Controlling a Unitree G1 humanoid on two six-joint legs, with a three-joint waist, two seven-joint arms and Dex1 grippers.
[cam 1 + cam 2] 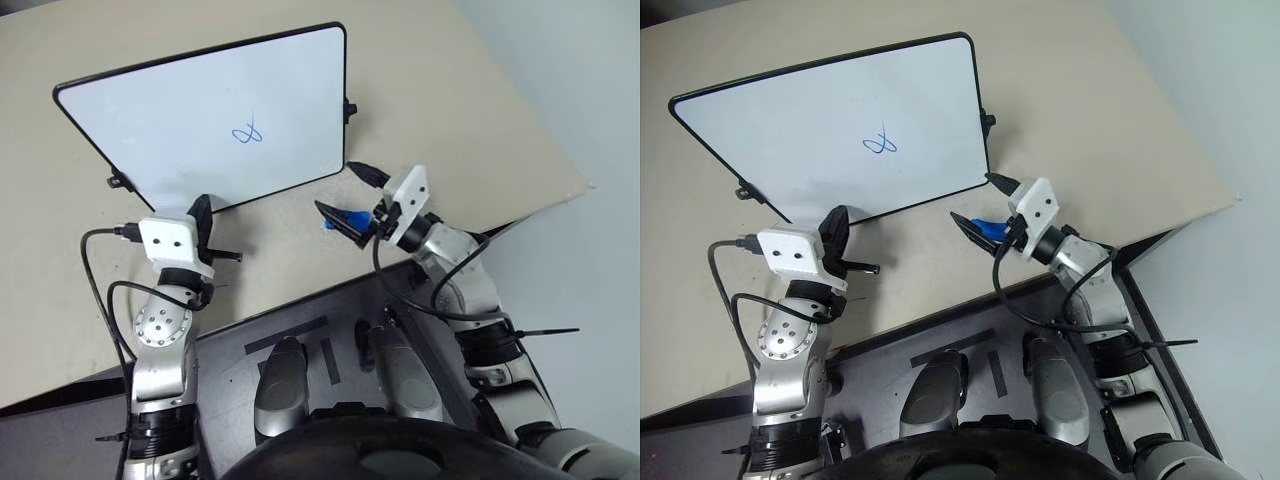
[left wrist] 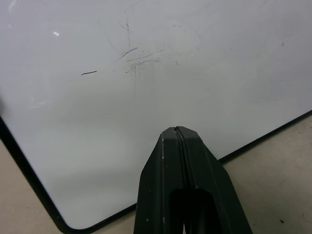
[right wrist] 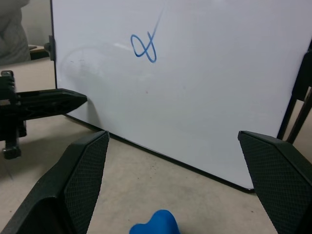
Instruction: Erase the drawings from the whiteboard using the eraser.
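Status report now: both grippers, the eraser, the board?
Left gripper shut, at whiteboard lower edge. Right gripper open, eraser on the desk below it, not clamped. Drawings intact. Nothing in the way.

Beige desk (image 1: pixel 450 90) fills my view, pale grey floor (image 1: pixel 600 100) beyond its right edge, dark mat (image 1: pixel 300 330) with tape strips (image 1: pixel 285 335) below me.

Whiteboard (image 1: pixel 190 110) standing tilted, with blue drawing (image 1: pixel 247 132) on it.
Small blue eraser (image 1: pixel 348 219) lies at 5 o'clock from the drawing, near the board's lower corner.
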